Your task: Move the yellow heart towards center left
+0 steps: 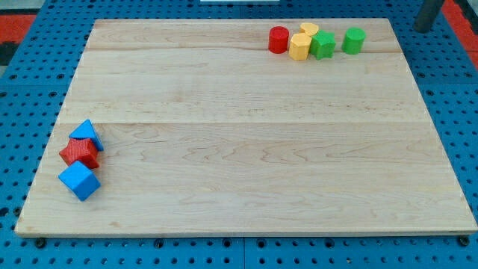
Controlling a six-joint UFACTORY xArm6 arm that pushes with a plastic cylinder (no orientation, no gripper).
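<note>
The yellow heart (308, 30) sits near the board's top edge, right of centre, partly hidden behind other blocks. A second yellow block (299, 47) touches it in front. A red cylinder (278, 39) stands to their left. A green star-like block (323, 45) is at their right, and a green cylinder (353, 40) is a little further right. My rod enters at the view's top right corner; my tip (424, 28) is off the board's right edge, well right of the green cylinder and apart from all blocks.
At the board's lower left lie a blue triangle (87, 134), a red star-like block (80, 153) and a blue cube (79, 181), touching in a column. The wooden board (246, 149) rests on a blue pegboard surface.
</note>
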